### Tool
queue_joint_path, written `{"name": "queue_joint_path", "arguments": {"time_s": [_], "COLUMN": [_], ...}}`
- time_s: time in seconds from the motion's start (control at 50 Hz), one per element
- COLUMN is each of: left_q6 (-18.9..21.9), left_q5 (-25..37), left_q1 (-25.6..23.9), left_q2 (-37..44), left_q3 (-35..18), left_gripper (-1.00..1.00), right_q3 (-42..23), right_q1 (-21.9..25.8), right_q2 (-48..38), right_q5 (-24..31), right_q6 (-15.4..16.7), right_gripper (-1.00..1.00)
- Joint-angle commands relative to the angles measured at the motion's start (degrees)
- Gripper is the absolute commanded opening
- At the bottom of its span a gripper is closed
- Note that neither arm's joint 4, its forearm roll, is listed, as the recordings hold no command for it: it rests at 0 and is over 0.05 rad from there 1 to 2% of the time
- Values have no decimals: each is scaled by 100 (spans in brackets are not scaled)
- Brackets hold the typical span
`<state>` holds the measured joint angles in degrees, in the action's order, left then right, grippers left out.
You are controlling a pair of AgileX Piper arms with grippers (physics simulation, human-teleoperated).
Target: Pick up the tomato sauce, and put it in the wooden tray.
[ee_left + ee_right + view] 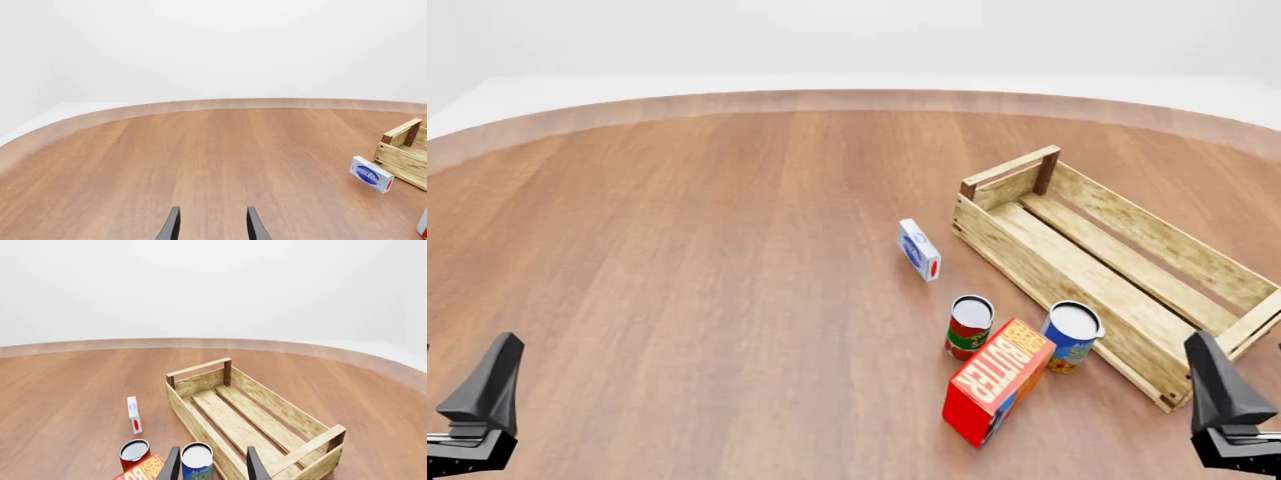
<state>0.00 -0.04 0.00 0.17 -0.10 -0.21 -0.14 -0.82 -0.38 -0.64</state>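
Observation:
The tomato sauce (969, 326), a small can with a red and green label and a silvery top, stands upright on the table just in front of the wooden tray (1054, 290). It also shows in the right wrist view, tomato sauce (134, 454) to one side of the wooden tray (193, 425). The slatted tray holds nothing. My left gripper (487, 385) hangs at the near left, far from the can, and my right gripper (1217, 385) at the near right beside the tray's near end. Left gripper (212, 225) and right gripper (212, 465) are both open and hold nothing.
A blue and orange can (1073, 336) stands between the tomato sauce and the tray wall. A red BUTTER box (998, 381) leans right in front of both cans. A small white and blue box (918, 249) stands farther back. The table's curved far edge (827, 100) runs behind.

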Motion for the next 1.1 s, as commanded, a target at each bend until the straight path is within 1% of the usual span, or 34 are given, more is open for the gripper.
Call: {"name": "queue_joint_path", "arguments": {"time_s": [0.02,0.04,0.08,0.12,0.14,0.16,0.18,0.2,0.24,0.3,0.32,0.34,0.38,0.42,0.46,0.52,0.56,0.6,0.66,0.68,0.7,0.76,0.78,0.8,0.82,0.86,0.9,0.92,0.96,1.0,1.04,1.06,1.08,1.1], "left_q6": [0,0,0,0,0,0,0,0,0,0,0,0,0,0,0,0,0,0,0,0,0,0,0,0,0,0,0,0,0,0,0,0,0,0], "left_q5": [-7,-7,-7,-7,-7,-7,-7,-7,-7,-7,-7,-7,-7,-7,-7,-7,-7,-7,-7,-7,-7,-7,-7,-7,-7,-7,-7,-7,-7,-7,-7,-7,-7,-7], "left_q1": [0,0,0,0,0,0,0,0,0,0,0,0,0,0,0,0,0,0,0,0,0,0,0,0,0,0,0,0,0,0,0,0,0,0], "left_q2": [26,26,26,26,26,26,26,26,26,26,26,26,26,26,26,26,26,26,26,26,26,26,26,26,26,26,26,26,26,26,26,26,26,26], "left_q3": [-15,-15,-15,-15,-15,-15,-15,-15,-15,-15,-15,-15,-15,-15,-15,-15,-15,-15,-15,-15,-15,-15,-15,-15,-15,-15,-15,-15,-15,-15,-15,-15,-15,-15], "left_gripper": [100,100,100,100,100,100,100,100,100,100,100,100,100,100,100,100,100,100,100,100,100,100,100,100,100,100,100,100,100,100,100,100,100,100], "right_q3": [-187,-246,-346,-671,-914,-917,-1315,-1319,-1824,-2564,-2792,-2795,-3243,-3543,-3720,-4105,-4185,-4487,-4717,-4856,-4976,-5323,-5390,-5391,-5562,-5620,-5785,-5877,-6015,-6212,-6268,-6312,-6384,-6432], "right_q1": [-203,-176,-141,55,124,124,346,346,451,765,825,825,1015,1064,1015,1280,1225,1240,1409,1409,1423,1564,1717,1717,1801,1865,1812,1848,1670,1688,1644,1736,1764,1715], "right_q2": [-328,-527,-979,-1276,-1326,-1325,-1663,-1669,-2000,-2667,-2900,-2902,-3163,-3566,-3824,-4358,-4480,-4877,-5013,-5204,-5354,-5795,-5829,-5829,-5970,-6051,-6253,-6385,-6745,-6919,-7062,-7145,-7194,-7305], "right_q5": [-206,-321,-630,-622,-522,-518,-428,-430,-284,-78,6,6,203,296,326,517,555,715,843,954,1035,1324,1388,1389,1507,1564,1709,1817,2061,2345,2483,2581,2688,2798], "right_q6": [-644,-701,-638,-563,-580,-580,-532,-532,-477,-341,-227,-227,-23,35,43,130,149,250,456,389,459,455,405,405,552,467,527,404,543,330,424,443,380,460], "right_gripper": [100,100,100,100,100,100,100,100,100,100,100,100,100,100,100,100,100,100,100,100,100,100,100,100,100,100,100,100,100,100,100,100,100,100]}}
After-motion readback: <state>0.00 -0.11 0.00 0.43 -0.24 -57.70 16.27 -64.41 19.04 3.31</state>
